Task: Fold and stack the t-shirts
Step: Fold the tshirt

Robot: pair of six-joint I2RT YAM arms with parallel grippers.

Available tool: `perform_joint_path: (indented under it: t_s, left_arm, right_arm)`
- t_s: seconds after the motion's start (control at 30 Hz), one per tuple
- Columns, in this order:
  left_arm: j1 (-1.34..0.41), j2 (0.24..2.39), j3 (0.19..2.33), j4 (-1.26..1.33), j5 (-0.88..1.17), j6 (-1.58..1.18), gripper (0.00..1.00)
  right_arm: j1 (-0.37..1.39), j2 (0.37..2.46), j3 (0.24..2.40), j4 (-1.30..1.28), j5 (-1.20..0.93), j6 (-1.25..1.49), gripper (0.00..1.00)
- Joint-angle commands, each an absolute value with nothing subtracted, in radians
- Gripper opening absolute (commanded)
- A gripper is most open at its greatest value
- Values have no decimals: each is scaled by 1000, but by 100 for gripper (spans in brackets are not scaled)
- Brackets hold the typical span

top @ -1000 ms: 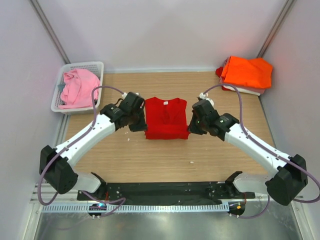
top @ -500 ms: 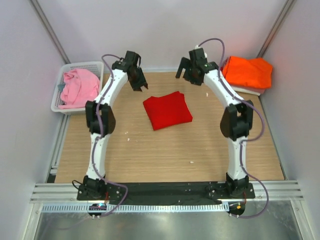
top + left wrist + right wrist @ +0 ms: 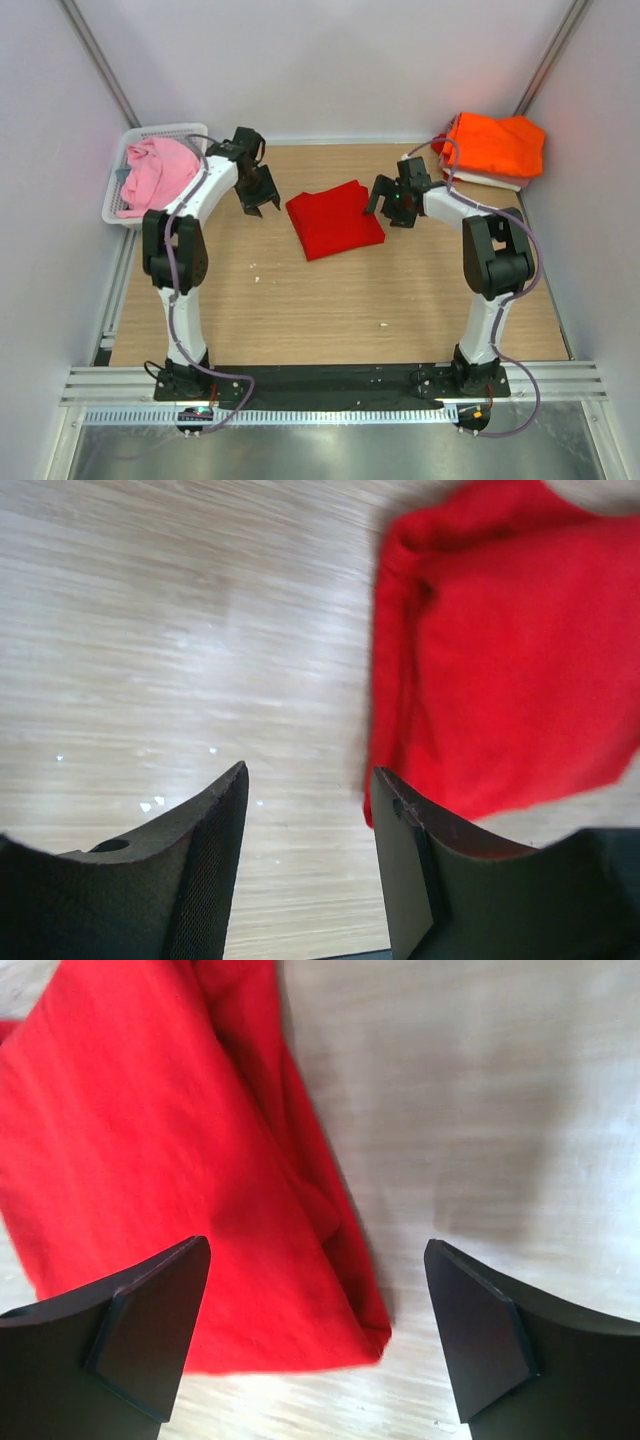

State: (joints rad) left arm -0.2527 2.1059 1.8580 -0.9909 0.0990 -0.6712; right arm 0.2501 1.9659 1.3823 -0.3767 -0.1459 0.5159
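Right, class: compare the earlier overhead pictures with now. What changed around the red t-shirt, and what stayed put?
The red t-shirt went from a wider fold with its collar showing to a smaller, tilted square. Both grippers left its sides and swung away; now the left gripper and right gripper are back down beside it, open and empty. The pink t-shirt in the basket and the orange t-shirt stayed put.

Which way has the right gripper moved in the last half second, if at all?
Yes. The right gripper came from the table's back edge toward the near side, now at the red t-shirt's right edge.
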Motion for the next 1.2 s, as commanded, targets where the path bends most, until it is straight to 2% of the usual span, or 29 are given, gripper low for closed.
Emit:
perform_joint_path:
  t_s: [0.0, 0.17, 0.33, 0.47, 0.63, 0.7, 0.8, 0.83, 0.9, 0.97, 1.17]
  left_arm:
    - [-258, 1967, 1767, -888, 89, -650, 53]
    - [-258, 1918, 1677, -891, 103, -673, 50]
    - [-259, 1855, 1697, -945, 111, -646, 50]
    - [-259, 1807, 1671, -971, 26, -586, 50]
    - [-259, 1802, 1603, -950, 29, -587, 48]
    - [-259, 1799, 1595, -940, 41, -595, 48]
    - [-264, 1786, 1589, -946, 44, -601, 47]
    - [-262, 1781, 1597, -950, 44, -601, 47]
    - [-262, 1772, 1614, -982, 43, -594, 47]
    - [-262, 1767, 1649, -1011, 29, -572, 47]
    - [-262, 1736, 1677, -1084, -41, -496, 47]
  right_arm:
    - [235, 1855, 1211, -134, -264, 583, 93]
    - [337, 1780, 1005, -80, -227, 647, 90]
    - [423, 1651, 914, -48, -343, 678, 90]
    - [390, 1452, 922, -170, -303, 567, 96]
    - [272, 1382, 943, -285, -180, 514, 96]
    - [249, 1394, 940, -258, -134, 508, 94]
    - [224, 1516, 979, -198, -185, 497, 72]
    - [222, 1555, 1024, -183, -198, 489, 58]
    - [222, 1661, 1064, -167, -231, 495, 36]
    - [222, 1722, 1118, -150, -250, 502, 28]
    - [247, 1809, 1083, -88, -291, 560, 24]
